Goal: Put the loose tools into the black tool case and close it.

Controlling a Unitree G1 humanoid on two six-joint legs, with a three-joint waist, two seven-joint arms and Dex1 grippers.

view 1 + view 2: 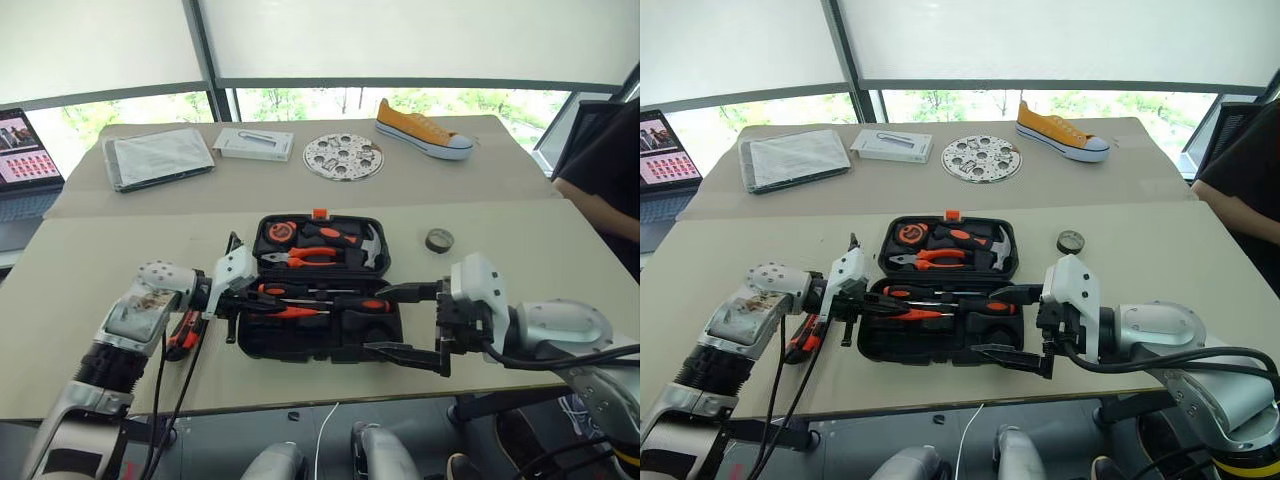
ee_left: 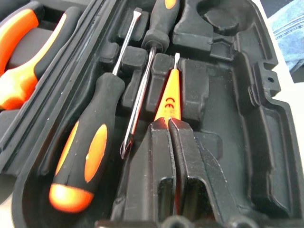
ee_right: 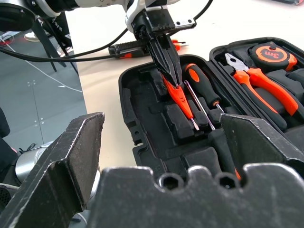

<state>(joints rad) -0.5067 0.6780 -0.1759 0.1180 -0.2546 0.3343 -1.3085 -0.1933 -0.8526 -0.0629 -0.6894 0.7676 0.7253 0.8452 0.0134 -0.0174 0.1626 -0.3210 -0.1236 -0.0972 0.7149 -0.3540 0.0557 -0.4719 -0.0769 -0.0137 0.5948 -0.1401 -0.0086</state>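
The black tool case (image 1: 300,346) lies open in the middle of the near table. Two black-and-orange screwdrivers (image 2: 88,152) (image 2: 159,23) rest in its front slots. My left gripper (image 1: 268,305) reaches in from the left and is shut on the handle of the red tester screwdriver (image 2: 168,97), which lies along its slot. My right gripper (image 1: 372,320) hovers open over the case's front right corner, holding nothing. The utility knife (image 1: 183,335) lies on the table left of the case, under my left arm. Right of the case sits the small tape roll (image 1: 439,240).
Pliers (image 1: 305,257), a hammer and a tape measure (image 1: 279,232) sit in the case's far half. The far table holds a grey slab (image 1: 158,158), white box (image 1: 253,143), perforated disc (image 1: 343,157) and yellow sneaker (image 1: 422,130). A laptop (image 1: 25,150) is far left; a person (image 1: 600,180) sits right.
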